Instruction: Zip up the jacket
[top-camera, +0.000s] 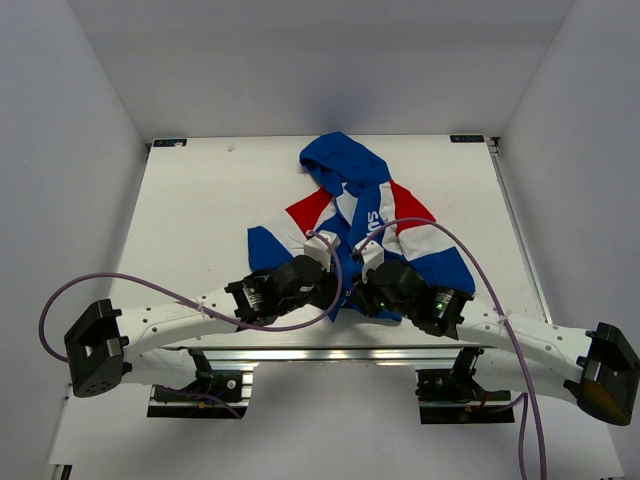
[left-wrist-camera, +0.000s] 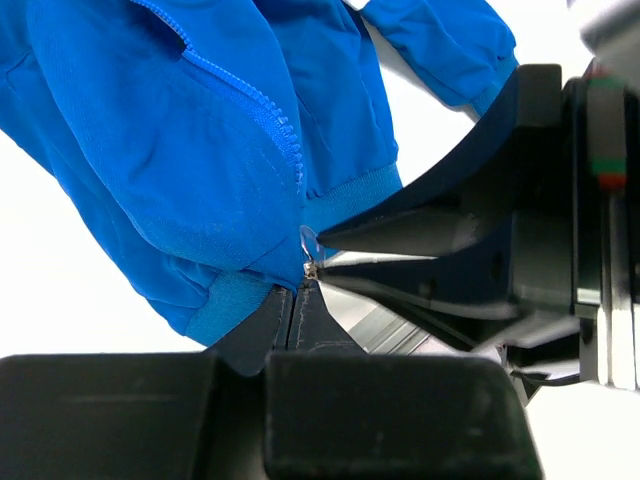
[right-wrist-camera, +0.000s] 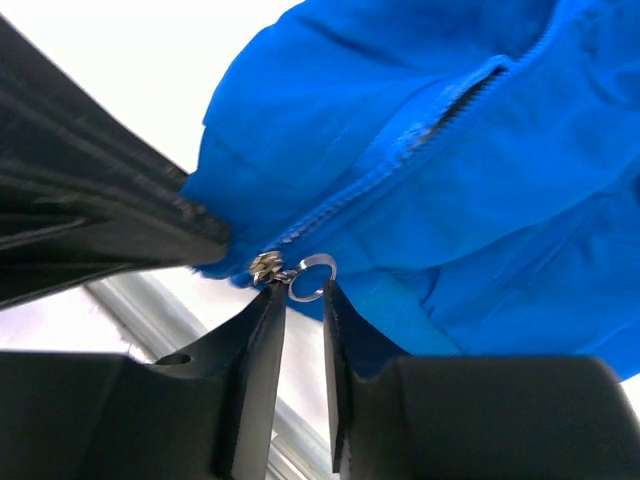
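The jacket (top-camera: 340, 165) lies flat on the white table (top-camera: 200, 220), blue hood far, hem toward the arms. Its zipper slider (right-wrist-camera: 265, 266) sits at the bottom of the hem with a small metal ring pull (right-wrist-camera: 316, 260). My left gripper (top-camera: 336, 293) (left-wrist-camera: 295, 300) is shut, pinching the blue hem just below the slider (left-wrist-camera: 311, 268). My right gripper (top-camera: 356, 297) (right-wrist-camera: 305, 290) faces it from the right. Its jaws stand a narrow gap apart with the ring at the tips. Both grippers' bodies hide the hem in the top view.
An aluminium rail (top-camera: 320, 352) runs along the table's near edge, just under both grippers. Purple cables (top-camera: 440, 235) arc over the jacket's lower half. White walls enclose the table on the left, right and back.
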